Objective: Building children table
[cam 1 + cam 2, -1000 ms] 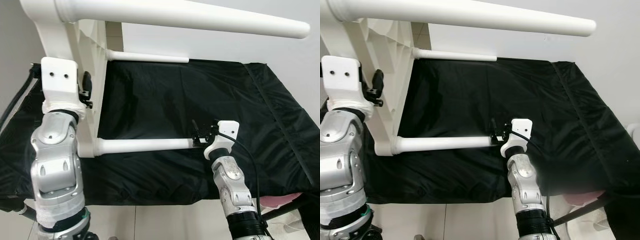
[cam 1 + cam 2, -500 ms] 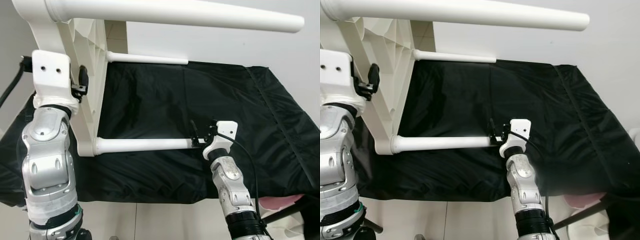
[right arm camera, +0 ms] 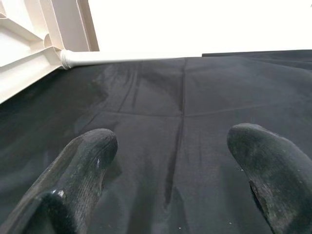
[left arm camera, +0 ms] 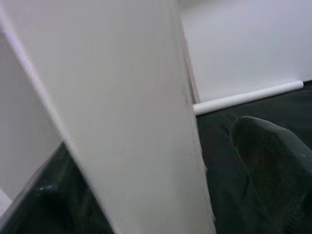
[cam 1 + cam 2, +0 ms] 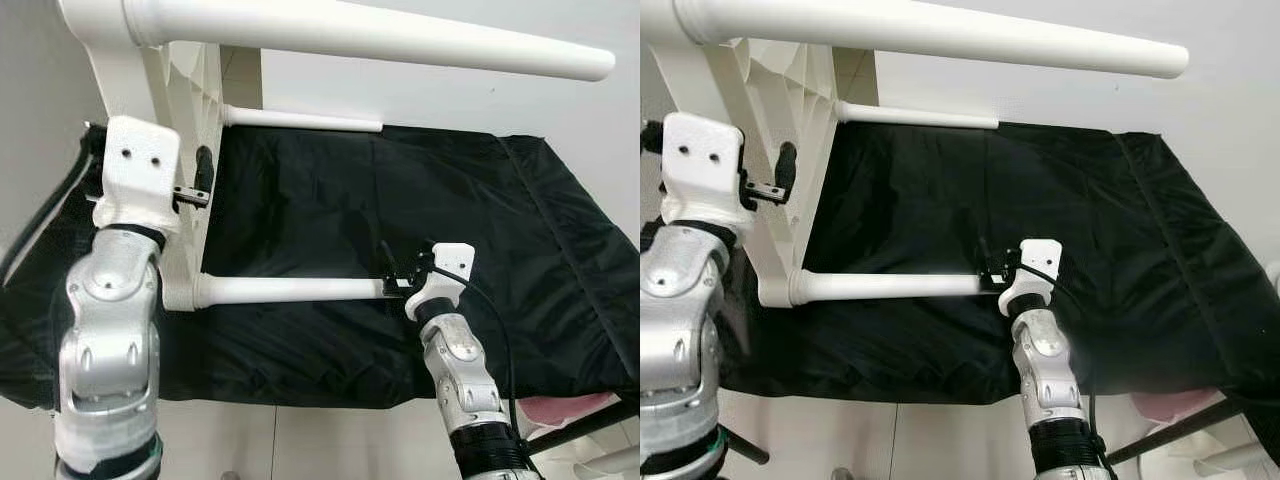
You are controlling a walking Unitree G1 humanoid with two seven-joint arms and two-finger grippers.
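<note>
Kids' table [image 5: 190, 130] is tipped on its side on the black-covered counter [image 5: 330, 210], legs horizontal. Left pincer [image 5: 200, 175] moves beside the tabletop edge; right pincer [image 5: 392, 268] hangs apart at the near leg [image 5: 295, 290] tip, gripping nothing. Imo steady the top w/ left, close right squarely on leg. Leg joints visible; far table end cut off.

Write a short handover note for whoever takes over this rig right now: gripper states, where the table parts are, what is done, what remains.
Left gripper: moving beside the white tabletop, which stands on its edge on the black cloth.
Right gripper: open, at the free end of the lower near leg; whether it touches is unclear.
Done: three legs are seen fitted, including the upper near leg and the far leg.
Left: check any fourth leg, then set the table upright.
</note>
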